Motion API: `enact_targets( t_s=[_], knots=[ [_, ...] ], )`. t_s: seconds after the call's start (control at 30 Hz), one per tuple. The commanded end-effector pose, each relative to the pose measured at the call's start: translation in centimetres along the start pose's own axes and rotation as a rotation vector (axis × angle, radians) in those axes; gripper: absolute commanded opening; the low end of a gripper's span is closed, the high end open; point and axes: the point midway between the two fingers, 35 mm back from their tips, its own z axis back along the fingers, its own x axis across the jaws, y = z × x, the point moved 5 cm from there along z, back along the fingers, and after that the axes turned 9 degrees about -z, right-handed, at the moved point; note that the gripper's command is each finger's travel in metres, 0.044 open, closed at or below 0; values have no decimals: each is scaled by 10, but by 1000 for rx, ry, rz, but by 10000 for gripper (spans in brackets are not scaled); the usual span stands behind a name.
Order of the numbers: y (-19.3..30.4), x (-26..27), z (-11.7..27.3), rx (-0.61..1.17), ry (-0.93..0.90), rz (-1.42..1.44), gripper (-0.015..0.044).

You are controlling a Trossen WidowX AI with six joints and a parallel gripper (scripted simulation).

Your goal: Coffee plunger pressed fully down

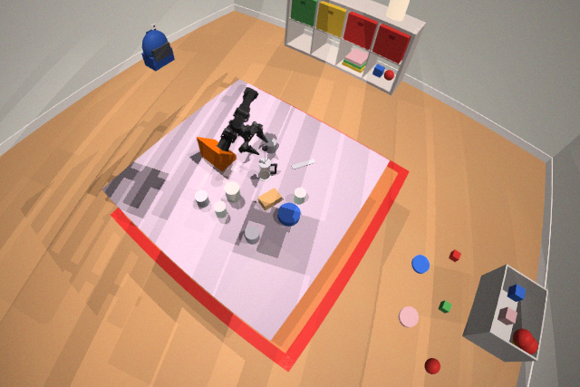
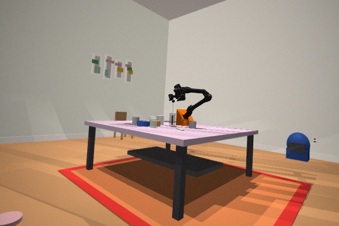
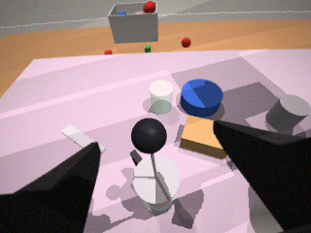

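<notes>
The coffee press (image 1: pixel 265 170) (image 2: pixel 172 119) (image 3: pixel 156 181) stands upright on the pale pink table (image 1: pixel 327 149) (image 2: pixel 219 132). Its thin rod stands far up out of the lid, with the black plunger knob (image 2: pixel 173 101) (image 3: pixel 149 135) at the top. My gripper (image 1: pixel 262 147) (image 2: pixel 175 97) (image 3: pixel 156 136) is wide open and empty above the press. In the wrist view the knob lies between the two fingers, a little nearer the left one; in the exterior view it is slightly below them. No contact with the knob can be seen.
An orange wedge (image 1: pixel 215 154) (image 2: pixel 181 116) stands beside the arm base. A grey cylinder (image 1: pixel 270 144) (image 2: pixel 192 124) stands near the press. A white bar (image 1: pixel 303 164) (image 3: pixel 83 138), tan block (image 1: pixel 270 198) (image 3: pixel 204 137), blue disc (image 1: pixel 288 214) (image 3: pixel 201 97) and several pale cylinders lie around it.
</notes>
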Motion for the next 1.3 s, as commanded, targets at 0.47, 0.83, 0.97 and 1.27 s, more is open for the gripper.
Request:
enact_targets(
  t_s=[0.47, 0.83, 0.97, 1.27],
  knots=[
    [-1, 6, -12, -11, -11, -4, 256],
    [-1, 6, -12, -11, -11, -4, 113],
    [-1, 6, -12, -11, -11, -4, 113],
    [7, 1, -19, -2, -6, -3, 113]
  ],
)
